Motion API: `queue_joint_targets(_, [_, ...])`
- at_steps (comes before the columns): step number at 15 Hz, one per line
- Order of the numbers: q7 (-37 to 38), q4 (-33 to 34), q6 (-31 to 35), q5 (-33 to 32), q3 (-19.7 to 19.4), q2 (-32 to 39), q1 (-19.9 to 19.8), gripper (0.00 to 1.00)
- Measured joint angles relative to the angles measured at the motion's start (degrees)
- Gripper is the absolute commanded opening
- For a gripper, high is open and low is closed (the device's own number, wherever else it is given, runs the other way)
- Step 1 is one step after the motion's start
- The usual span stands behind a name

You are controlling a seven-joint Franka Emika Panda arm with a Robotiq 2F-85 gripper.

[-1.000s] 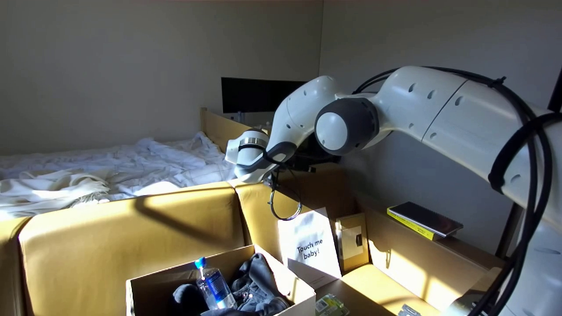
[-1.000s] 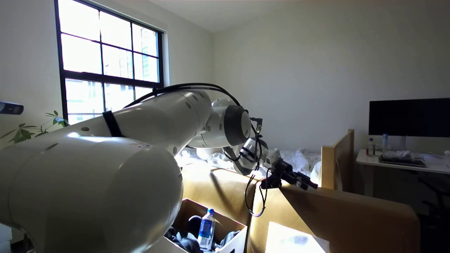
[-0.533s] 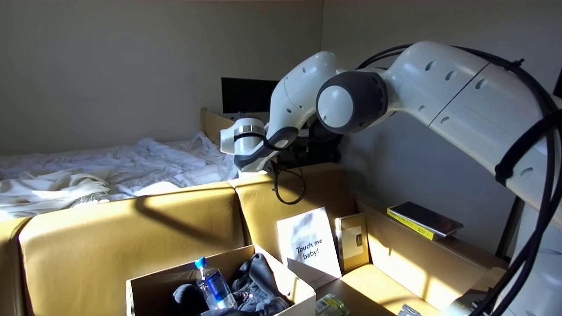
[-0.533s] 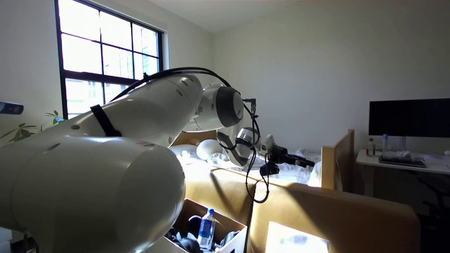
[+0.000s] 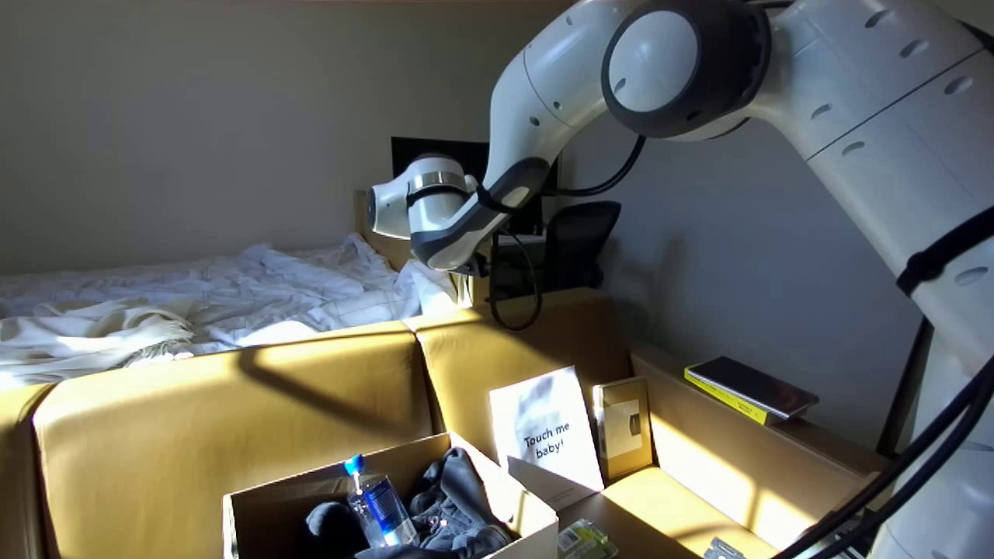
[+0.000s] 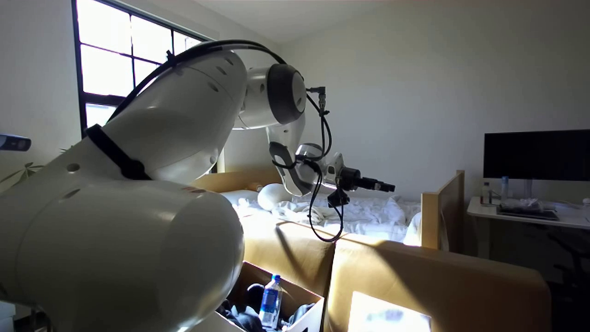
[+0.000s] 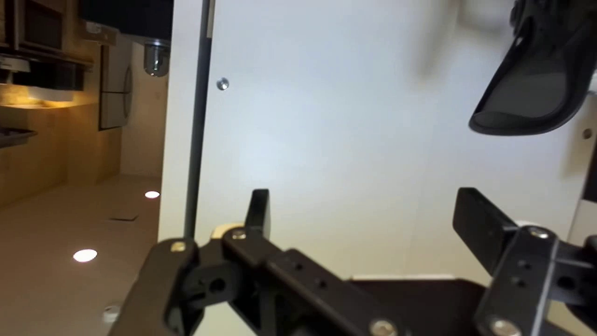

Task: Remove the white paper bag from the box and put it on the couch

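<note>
One black two-finger gripper lifted higher, fingers spread, empty | flat white paper bag, low right-of-centre in both exterior views, leaning on smooth mustard-tan couch, outside brown cardboard box | placement likely done

Exterior light hard, uneven. Window blown out near white in an exterior view; arm before it backlit, dull grey; gloom beneath desk. Direct sun on couch, dark slanting shadow crossing backrest. White paper bag glaring above, shaded at foot, lettering readable. Box interior dark along left side. Wall behind flat dim grey. Wrist view: pale panel broadly lit, soft-edged shadows near top right; tool dark against it. Beyond, warm glow at left, ceiling lights flaring, far detail soft.
</note>
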Motion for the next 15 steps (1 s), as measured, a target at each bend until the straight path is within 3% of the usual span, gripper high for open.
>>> queue_joint_targets(3, [-1.1,-4.4,0.5,0.0,2.2,0.0,-0.5,1.00])
queue_joint_targets(11, [-1.2,-4.8,0.5,0.0,2.3,0.3,-0.6,1.00])
queue_joint_targets(15, [-1.5,-6.0,7.5,-4.2,5.3,2.0,-0.5,1.00])
